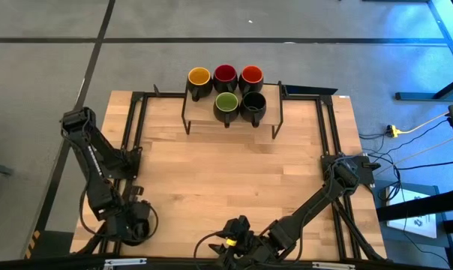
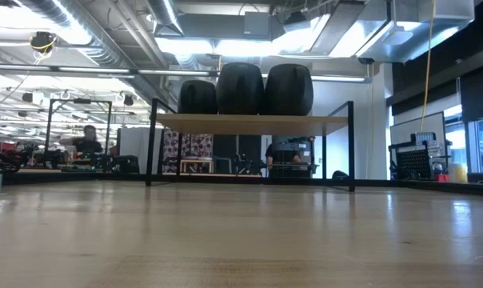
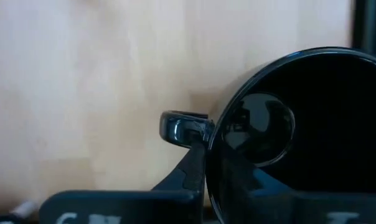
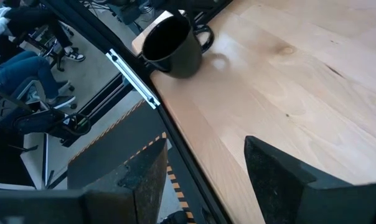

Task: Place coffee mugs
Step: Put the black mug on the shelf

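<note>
Five mugs [image 1: 226, 88] already sit on the wooden shelf [image 1: 268, 124] at the far edge of the worktop [image 1: 226, 180]; your sixth, a black mug [image 4: 170, 45], stands at the near left corner. Your left tool [image 1: 136, 219] is right at it, its fingers shut on the rim wall. Your right tool [image 4: 203, 177] waits at the near edge, fingers spread and empty. Expect a stiff, glossy, breakable mug: pinch the rim wall beside the handle [image 3: 182, 127], firmly.

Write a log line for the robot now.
wooden shelf: five mugs | black mug: near-left corner of table | left hand: at it | right hand: open, idle
</note>
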Controlling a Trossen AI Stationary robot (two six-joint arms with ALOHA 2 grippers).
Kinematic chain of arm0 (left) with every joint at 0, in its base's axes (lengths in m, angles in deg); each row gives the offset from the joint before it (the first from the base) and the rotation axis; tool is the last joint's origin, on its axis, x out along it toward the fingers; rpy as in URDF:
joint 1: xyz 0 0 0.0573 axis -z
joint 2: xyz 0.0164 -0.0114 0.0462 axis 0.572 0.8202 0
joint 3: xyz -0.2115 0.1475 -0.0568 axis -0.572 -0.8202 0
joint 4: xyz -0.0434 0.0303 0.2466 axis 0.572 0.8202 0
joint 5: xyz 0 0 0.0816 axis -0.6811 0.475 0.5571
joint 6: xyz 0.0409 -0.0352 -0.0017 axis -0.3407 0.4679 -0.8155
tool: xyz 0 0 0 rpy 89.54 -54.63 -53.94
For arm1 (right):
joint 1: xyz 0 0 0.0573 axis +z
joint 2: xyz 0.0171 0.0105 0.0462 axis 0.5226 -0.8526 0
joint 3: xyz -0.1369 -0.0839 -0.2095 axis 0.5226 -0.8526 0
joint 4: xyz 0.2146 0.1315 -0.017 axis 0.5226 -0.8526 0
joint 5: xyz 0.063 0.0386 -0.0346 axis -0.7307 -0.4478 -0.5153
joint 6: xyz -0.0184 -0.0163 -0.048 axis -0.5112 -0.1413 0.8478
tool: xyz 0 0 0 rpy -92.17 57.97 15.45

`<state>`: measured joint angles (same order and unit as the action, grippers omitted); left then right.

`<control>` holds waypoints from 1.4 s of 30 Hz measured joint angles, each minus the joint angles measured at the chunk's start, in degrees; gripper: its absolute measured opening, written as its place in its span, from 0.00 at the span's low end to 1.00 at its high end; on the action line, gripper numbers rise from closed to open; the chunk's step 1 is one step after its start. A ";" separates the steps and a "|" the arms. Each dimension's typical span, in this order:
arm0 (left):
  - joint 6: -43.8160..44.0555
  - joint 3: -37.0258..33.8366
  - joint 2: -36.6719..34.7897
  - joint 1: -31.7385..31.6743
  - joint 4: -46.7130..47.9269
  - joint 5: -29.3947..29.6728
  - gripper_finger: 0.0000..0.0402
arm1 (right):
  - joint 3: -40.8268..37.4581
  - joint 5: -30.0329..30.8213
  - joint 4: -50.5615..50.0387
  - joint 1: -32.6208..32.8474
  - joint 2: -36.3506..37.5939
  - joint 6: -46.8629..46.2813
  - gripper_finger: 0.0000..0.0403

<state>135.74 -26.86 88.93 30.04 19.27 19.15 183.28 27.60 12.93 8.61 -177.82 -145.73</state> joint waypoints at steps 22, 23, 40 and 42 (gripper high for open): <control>3.95 4.41 0.07 -24.66 0.15 0.49 0.04 | 0.00 0.48 -0.53 0.00 0.00 0.18 0.50; 3.87 4.41 0.07 -25.55 -0.10 0.40 0.04 | 0.00 0.48 -0.57 0.00 0.00 0.20 0.50; 1.84 3.30 4.26 -29.14 -3.86 1.87 0.04 | 0.00 0.41 -2.15 -0.04 0.02 0.22 0.50; 0.83 3.38 4.83 -28.68 -4.31 1.80 0.04 | 0.00 0.39 -2.21 -0.04 0.02 0.22 0.50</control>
<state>136.57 -23.48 93.76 1.36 14.95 20.95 183.28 27.99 10.72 8.57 -177.80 -145.51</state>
